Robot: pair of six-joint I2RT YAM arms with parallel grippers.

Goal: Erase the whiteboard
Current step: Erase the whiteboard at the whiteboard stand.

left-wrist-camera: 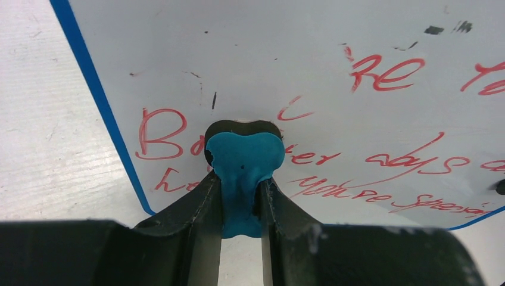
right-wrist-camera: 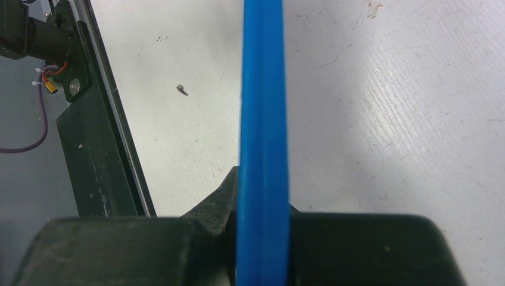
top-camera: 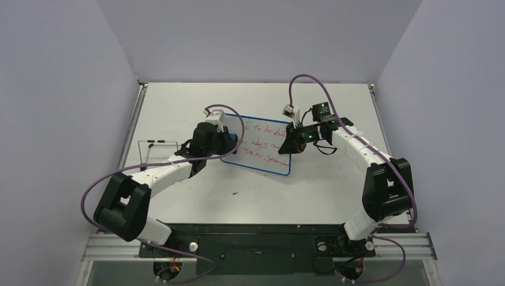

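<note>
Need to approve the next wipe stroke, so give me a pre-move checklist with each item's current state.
1. Left jaws clamped on the eraser: ok.
2. Pad of the eraser flat against the whiteboard: cannot tell.
3. Right jaws shut on the blue rim of the board: ok.
4. Board wiped clean of red writing: not ok, several lines show.
5. Strokes lying right beside the eraser to wipe next: ok.
</note>
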